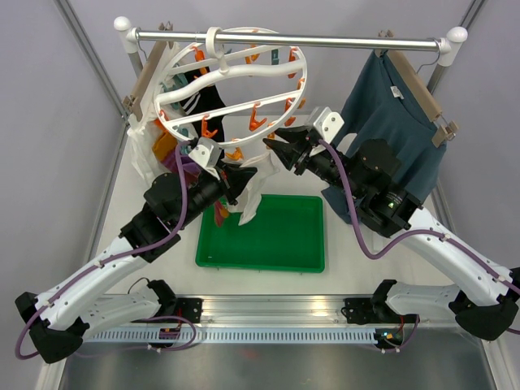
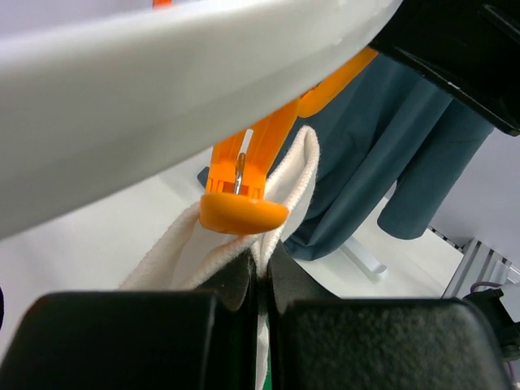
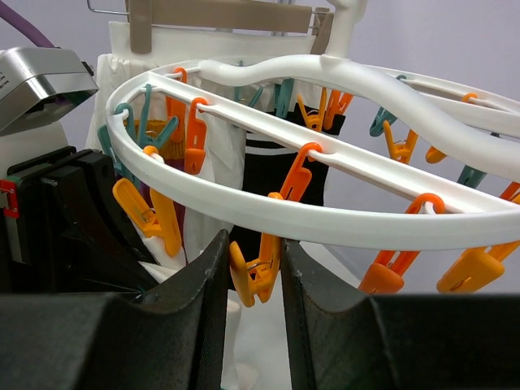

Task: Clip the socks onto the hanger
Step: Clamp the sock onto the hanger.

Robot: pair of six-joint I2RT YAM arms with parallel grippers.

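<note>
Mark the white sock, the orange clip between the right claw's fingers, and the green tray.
white sock (image 2: pixel 305 171), left wrist view, folded edge
orange clip (image 3: pixel 258 272), right wrist view, lower end
green tray (image 1: pixel 280 236), top external view, bare floor

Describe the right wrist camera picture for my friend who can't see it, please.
Two dark fingers pinch an orange clip hanging from a round white hanger that carries many more orange and teal clips. Behind hang a black sock with white stripes and white fabric.
</note>
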